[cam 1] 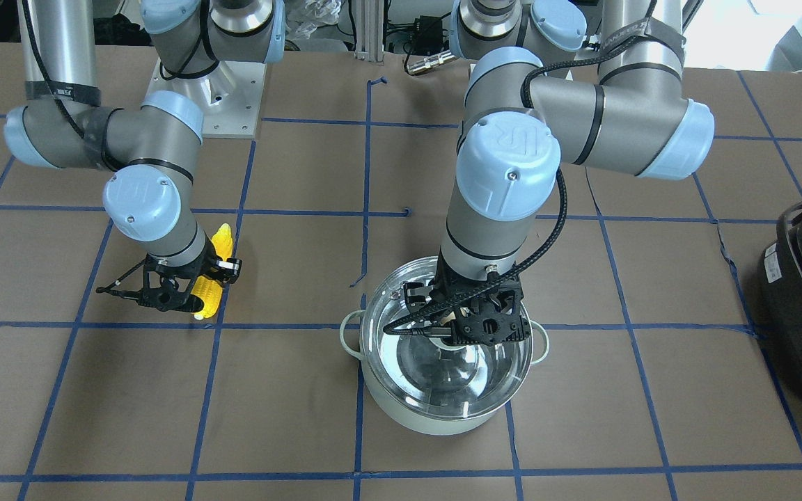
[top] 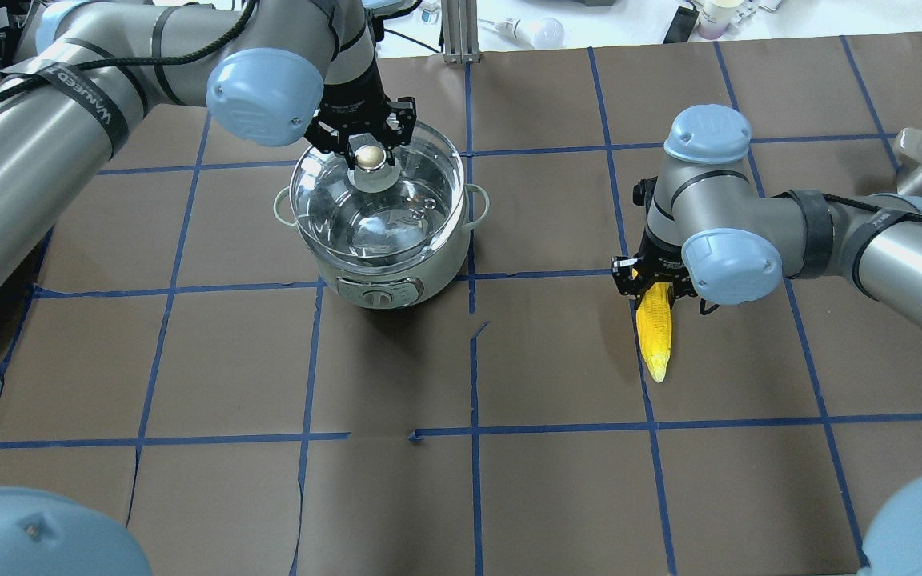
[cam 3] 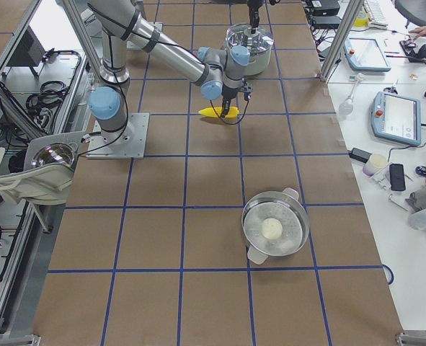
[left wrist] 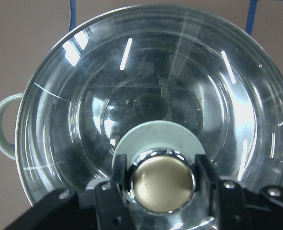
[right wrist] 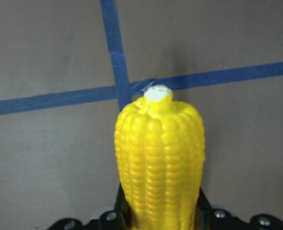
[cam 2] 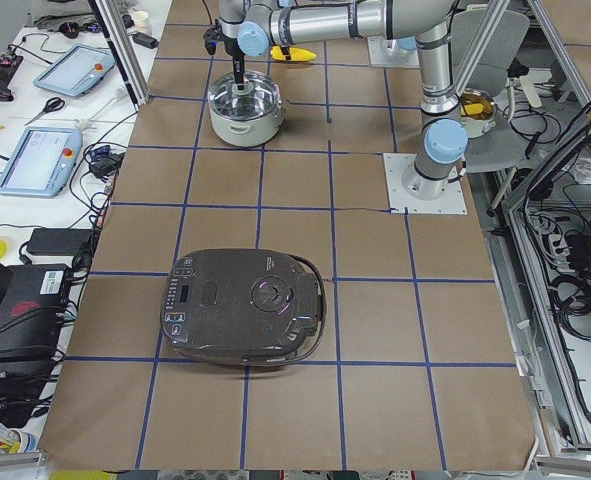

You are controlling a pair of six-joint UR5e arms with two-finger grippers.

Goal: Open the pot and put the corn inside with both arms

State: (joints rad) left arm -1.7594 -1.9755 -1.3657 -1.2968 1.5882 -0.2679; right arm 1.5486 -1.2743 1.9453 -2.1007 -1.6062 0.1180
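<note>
The left gripper [top: 366, 148] reaches down over the pot [top: 397, 268], which stands on the brown table [top: 557, 496] in the left arm's half. Its 2 fingers [left wrist: 117, 187] are drawn in on the beige knob [left wrist: 163, 181] of the glass lid [left wrist: 179, 67], one pressed against each side. The lid covers the pot's mouth. Whether it rests on the rim or hangs just above it cannot be told.

Well apart from the pot, on the right arm's side, the corn [top: 656, 332] lies along a blue tape line [top: 647, 404] with its tapered tip toward the robot. The right gripper [top: 653, 288] has its jaws narrowed onto the cob's thicker end (the wrist view shows black metal tight on both flanks). It cannot be told whether the cob touches the table or is just clear of it.

A black appliance [cam 2: 245, 305] sits toward the table's left end, and 1 steel pan [cam 3: 274, 231] toward its right end.
</note>
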